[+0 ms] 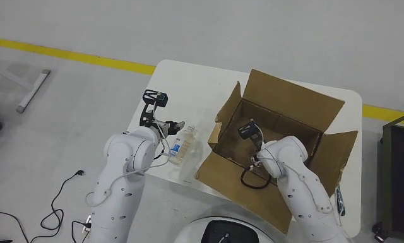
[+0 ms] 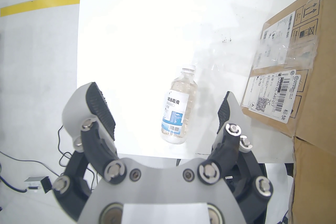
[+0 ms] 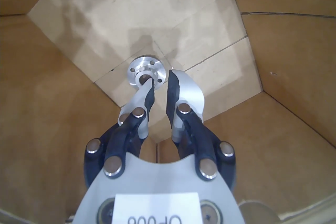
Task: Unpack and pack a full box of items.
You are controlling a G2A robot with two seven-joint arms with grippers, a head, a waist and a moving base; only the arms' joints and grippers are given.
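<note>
A clear bottle with a white and blue label lies on its side on the white table, close to the open cardboard box. My left gripper hangs open just above the bottle, with nothing held. In the top view the bottle lies near the table's front left edge, beside the box. My right gripper is down inside the box, narrowly open. Its fingertips sit at a round metal flange on the box floor, one over the centre hole and one just outside the rim.
The box flaps fold outward and overhang the table's front edge. Bare tabletop lies behind the bottle. The box's side carries shipping labels. Cables trail on the floor to the left.
</note>
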